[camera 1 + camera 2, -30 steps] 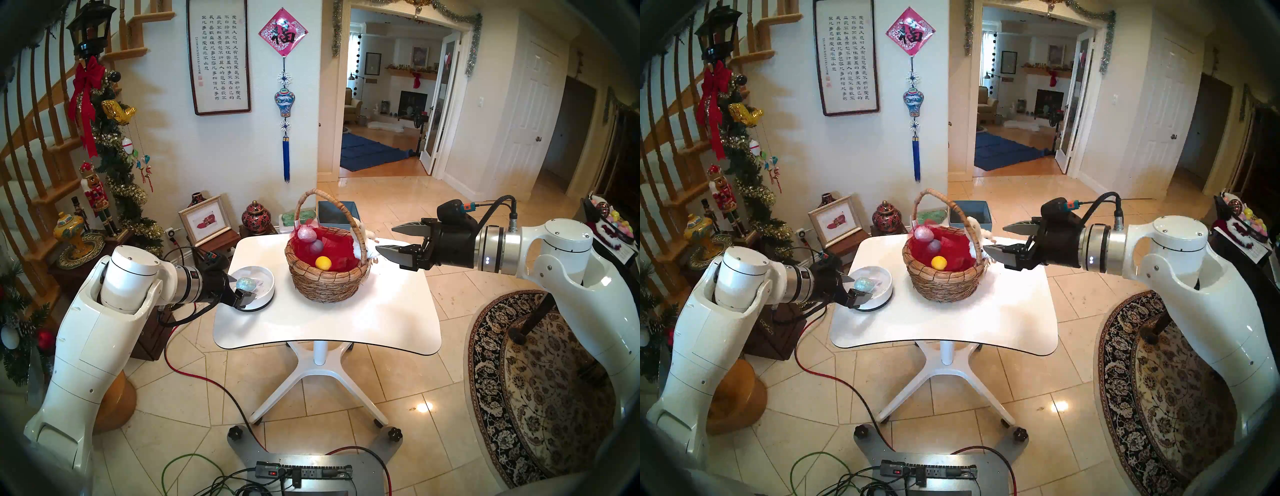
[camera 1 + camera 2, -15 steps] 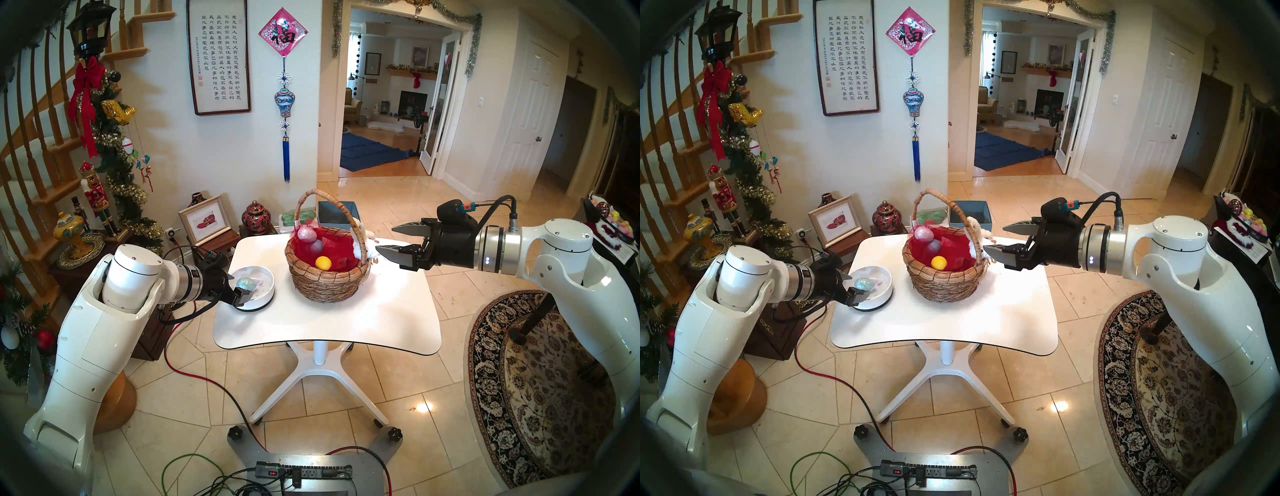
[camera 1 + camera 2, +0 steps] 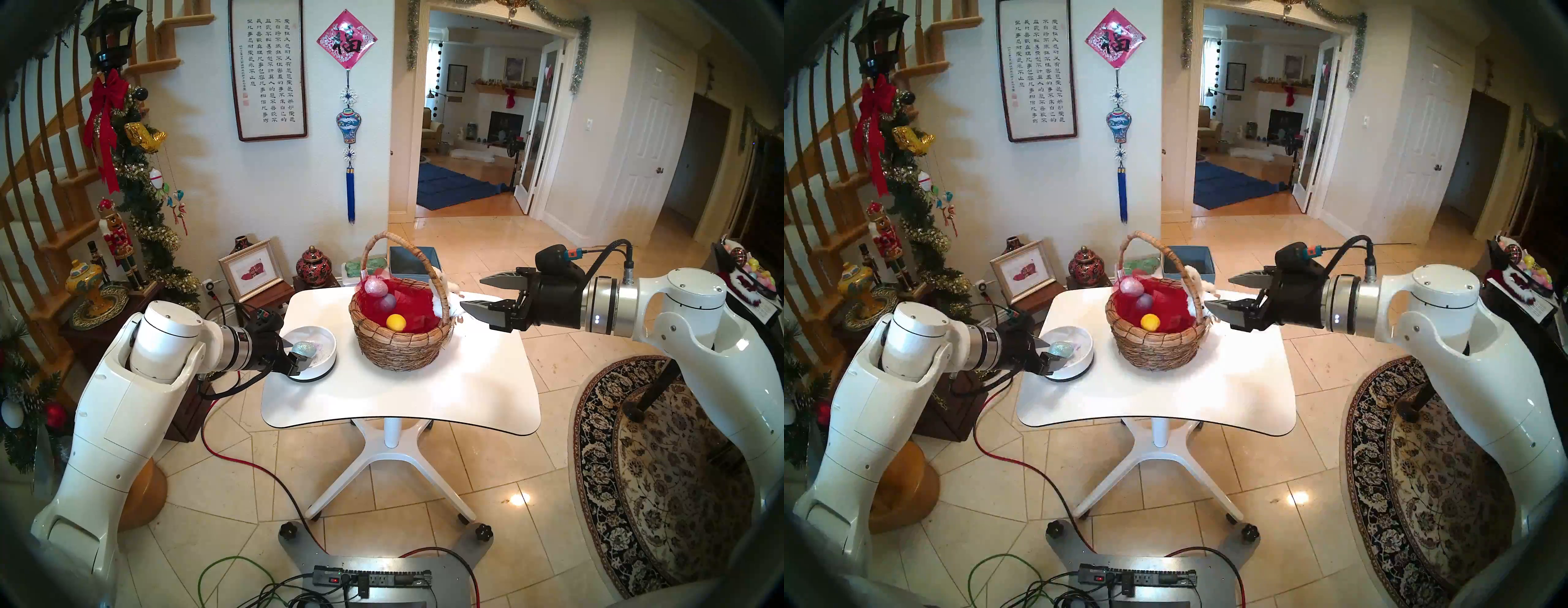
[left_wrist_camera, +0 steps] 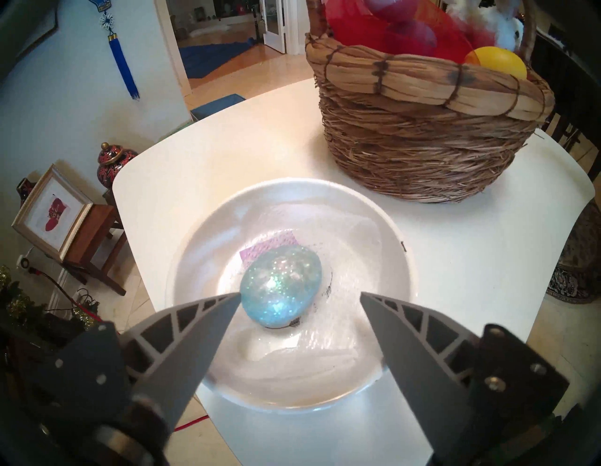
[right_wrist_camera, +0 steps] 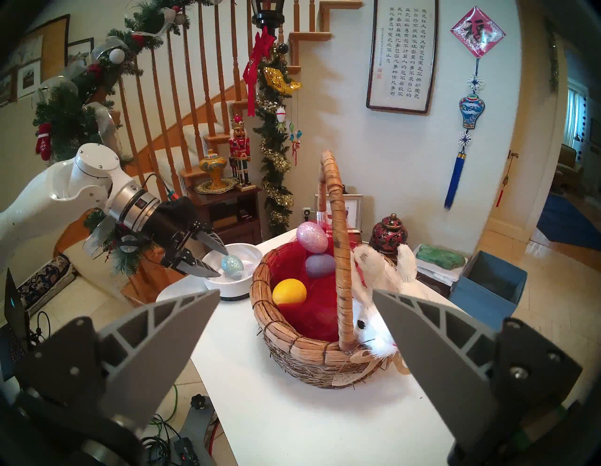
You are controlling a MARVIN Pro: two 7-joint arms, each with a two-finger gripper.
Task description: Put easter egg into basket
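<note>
Glittery blue egg (image 4: pixel 281 286) in white bowl (image 4: pixel 395 242), worktop (image 3: pixel 424 395) left edge. Left claw (image 4: pixel 300 297) parted around egg, one finger seemingly touching. Right claw (image 3: pixel 473 293) wide open, empty, beside basket (image 3: pixel 401 344) mid-worktop.

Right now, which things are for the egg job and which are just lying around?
For the job: blue egg, bowl, basket, left gripper.
Just around: table, blue bin, nutcracker, red jar.

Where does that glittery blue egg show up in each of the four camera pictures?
Head stereo left: glittery blue egg, left of centre.
Head stereo right, further left.
Left wrist, centre.
Right wrist, left of centre.
Shared landmark: the white bowl holding it, beside the basket.
</note>
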